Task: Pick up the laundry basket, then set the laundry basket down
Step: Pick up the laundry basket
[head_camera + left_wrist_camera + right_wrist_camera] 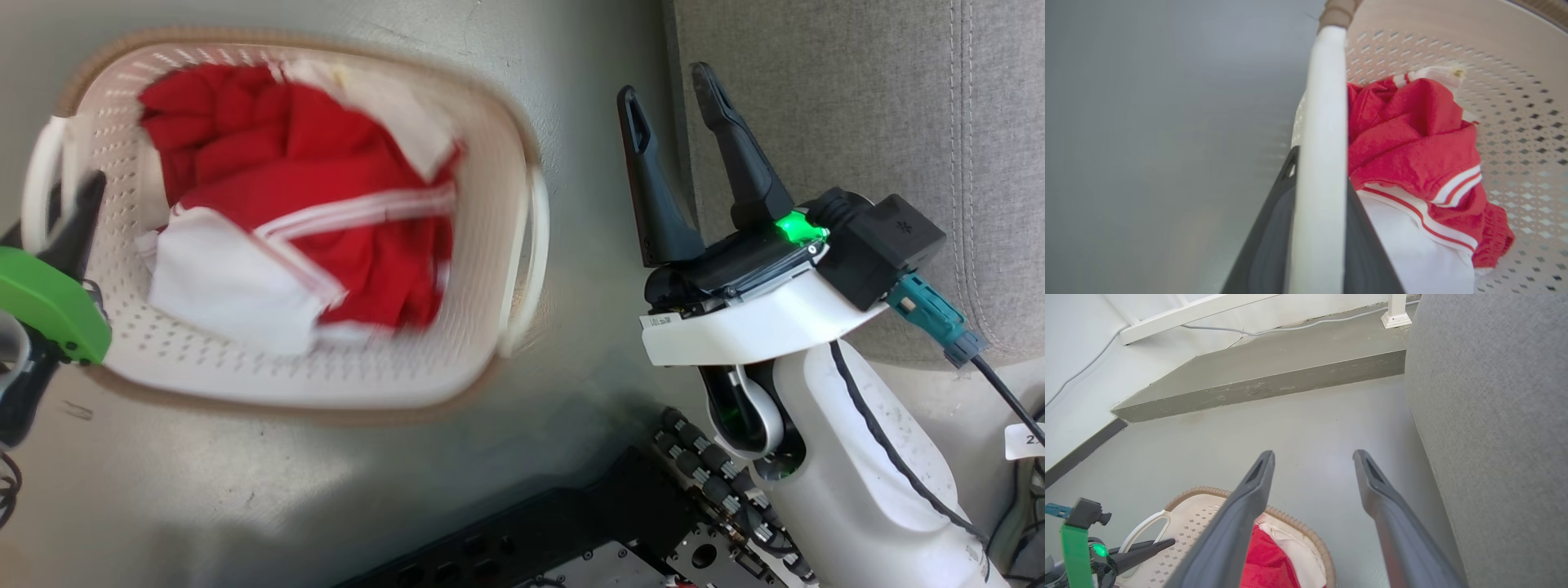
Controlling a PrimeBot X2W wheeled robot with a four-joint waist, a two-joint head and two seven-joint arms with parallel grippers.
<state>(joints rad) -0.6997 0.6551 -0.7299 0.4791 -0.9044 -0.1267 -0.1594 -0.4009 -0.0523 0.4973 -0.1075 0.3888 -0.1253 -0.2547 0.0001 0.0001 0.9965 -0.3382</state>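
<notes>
Grey floor (584, 49) beneath laundry basket (326, 384), left gripper (75, 196) tight around its white handle (1323, 102), right gripper (665, 80) wide apart, empty.

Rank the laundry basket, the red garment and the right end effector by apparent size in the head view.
1. laundry basket, clearly largest.
2. red garment, lying inside it.
3. right end effector, open, smallest; it may be nearer the camera, so its true size is less sure.
</notes>
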